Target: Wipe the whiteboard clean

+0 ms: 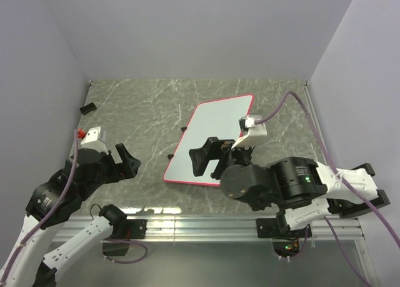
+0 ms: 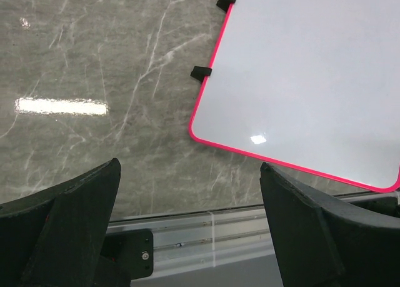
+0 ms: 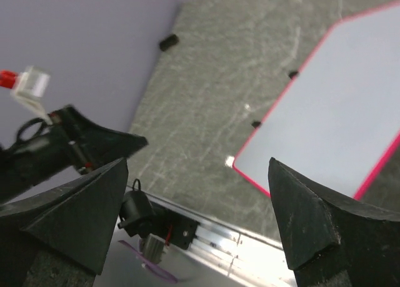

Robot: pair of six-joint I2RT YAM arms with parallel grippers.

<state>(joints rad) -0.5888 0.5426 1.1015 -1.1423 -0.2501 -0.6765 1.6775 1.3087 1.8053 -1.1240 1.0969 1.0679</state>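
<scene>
Left hand [image 2: 189, 168] standing spread wide, holding nothing, hanging over tabletop [image 1: 144, 112]. Whiteboard [image 2: 300, 74] lying flat ahead and right of it, apart, strip of grey marble lying between. Two black clips [image 2: 201, 73] sticking out from board edge facing this hand. Right hand [image 1: 206, 152] also spread wide, gripping nothing, hovering over near part of whiteboard; contact not telling. Small black object [image 1: 88, 107] sitting by wall, well apart from left hand, on side away from whiteboard. Metal rail [image 2: 206, 227] running along tabletop edge, near side of left hand.
</scene>
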